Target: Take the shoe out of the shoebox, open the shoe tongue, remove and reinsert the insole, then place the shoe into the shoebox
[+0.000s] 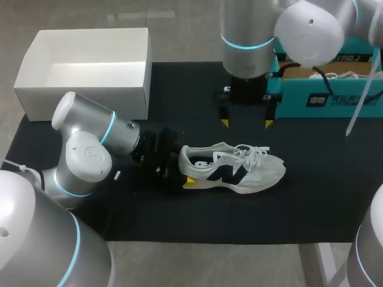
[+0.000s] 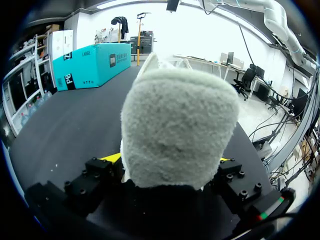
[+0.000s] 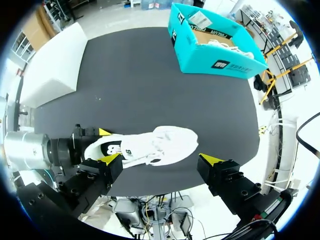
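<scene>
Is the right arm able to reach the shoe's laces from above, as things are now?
Probably yes. The right tool hangs open above the mat, with nothing between it and the laces. The left tool grips only the heel of the shoe, leaving its top free.

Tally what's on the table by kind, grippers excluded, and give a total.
Boxes: 2, the white box and the teal box.
Shoes: 2, the loose shoe and the boxed shoe.
Total: 4.
</scene>
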Action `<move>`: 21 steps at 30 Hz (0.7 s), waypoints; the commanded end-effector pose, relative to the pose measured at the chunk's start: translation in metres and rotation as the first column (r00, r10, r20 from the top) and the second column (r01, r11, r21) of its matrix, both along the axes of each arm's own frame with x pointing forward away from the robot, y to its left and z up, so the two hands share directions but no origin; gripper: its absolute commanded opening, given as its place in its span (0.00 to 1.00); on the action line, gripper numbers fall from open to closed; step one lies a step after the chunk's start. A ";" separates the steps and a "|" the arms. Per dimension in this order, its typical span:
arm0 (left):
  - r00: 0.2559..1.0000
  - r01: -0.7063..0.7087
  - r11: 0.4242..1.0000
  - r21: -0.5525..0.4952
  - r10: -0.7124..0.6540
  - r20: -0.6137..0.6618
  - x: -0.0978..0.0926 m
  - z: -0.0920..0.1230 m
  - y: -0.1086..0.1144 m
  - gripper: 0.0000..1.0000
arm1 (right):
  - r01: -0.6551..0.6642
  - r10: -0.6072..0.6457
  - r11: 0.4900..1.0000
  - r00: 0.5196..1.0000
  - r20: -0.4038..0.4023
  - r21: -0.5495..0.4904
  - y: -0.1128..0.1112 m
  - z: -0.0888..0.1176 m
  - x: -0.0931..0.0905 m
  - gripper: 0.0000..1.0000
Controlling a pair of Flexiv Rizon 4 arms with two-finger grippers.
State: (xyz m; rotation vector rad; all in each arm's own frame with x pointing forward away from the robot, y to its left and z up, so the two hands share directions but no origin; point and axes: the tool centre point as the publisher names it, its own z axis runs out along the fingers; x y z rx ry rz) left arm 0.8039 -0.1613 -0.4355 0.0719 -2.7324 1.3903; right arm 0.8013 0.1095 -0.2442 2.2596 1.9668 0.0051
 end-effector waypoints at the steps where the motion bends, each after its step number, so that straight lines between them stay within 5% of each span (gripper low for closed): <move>1: 1.000 0.001 1.000 0.004 -0.001 -0.001 0.002 -0.003 0.002 0.00 | 0.003 -0.003 1.000 1.000 -0.011 -0.016 0.011 -0.004 0.007 1.00; 13: 1.000 0.001 1.000 0.004 -0.001 -0.001 0.002 -0.003 0.002 0.00 | -0.019 0.019 0.999 1.000 0.004 -0.027 0.017 -0.001 0.010 1.00; 21: 1.000 0.001 1.000 0.004 -0.001 -0.001 0.002 -0.003 0.002 0.00 | 0.000 -0.001 0.999 1.000 -0.029 -0.051 0.037 -0.027 0.002 1.00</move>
